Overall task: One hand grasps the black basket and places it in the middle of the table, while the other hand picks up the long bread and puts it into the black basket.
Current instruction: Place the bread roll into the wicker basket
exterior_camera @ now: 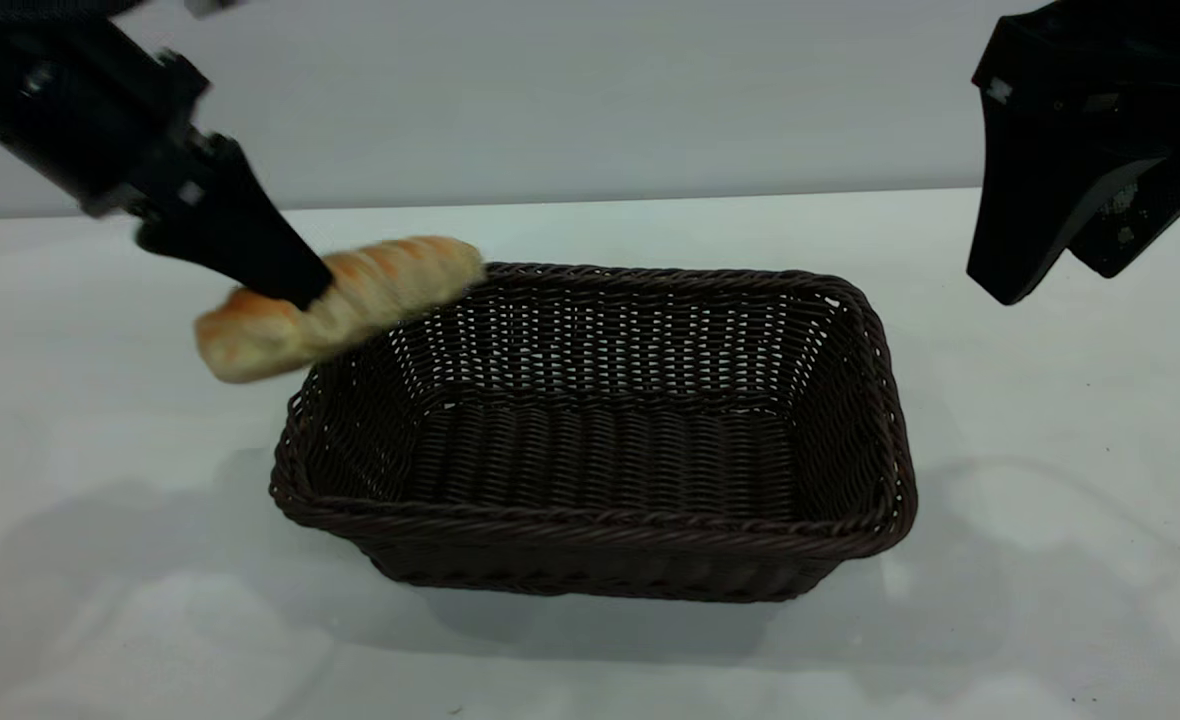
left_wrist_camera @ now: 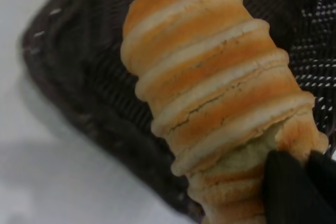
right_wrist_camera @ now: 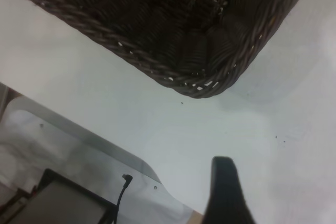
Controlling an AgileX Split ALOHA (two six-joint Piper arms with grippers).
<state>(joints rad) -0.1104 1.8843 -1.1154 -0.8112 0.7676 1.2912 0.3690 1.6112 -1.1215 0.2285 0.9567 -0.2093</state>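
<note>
The black basket [exterior_camera: 600, 430] stands empty on the table [exterior_camera: 1050, 450] near its middle. My left gripper [exterior_camera: 295, 290] is shut on the long bread [exterior_camera: 340, 305] and holds it tilted in the air over the basket's far left corner. In the left wrist view the long bread [left_wrist_camera: 210, 87] fills the picture, with the basket's rim [left_wrist_camera: 68, 77] below it and both black fingers [left_wrist_camera: 291, 192] pressed on its side. My right gripper [exterior_camera: 1050, 270] is open and empty, raised above the table to the right of the basket. The right wrist view shows a basket corner [right_wrist_camera: 205, 77] and one finger [right_wrist_camera: 226, 192].
The table's edge and a dark device with a cable [right_wrist_camera: 63, 198] show beyond it in the right wrist view. A plain grey wall [exterior_camera: 590, 90] stands behind the table.
</note>
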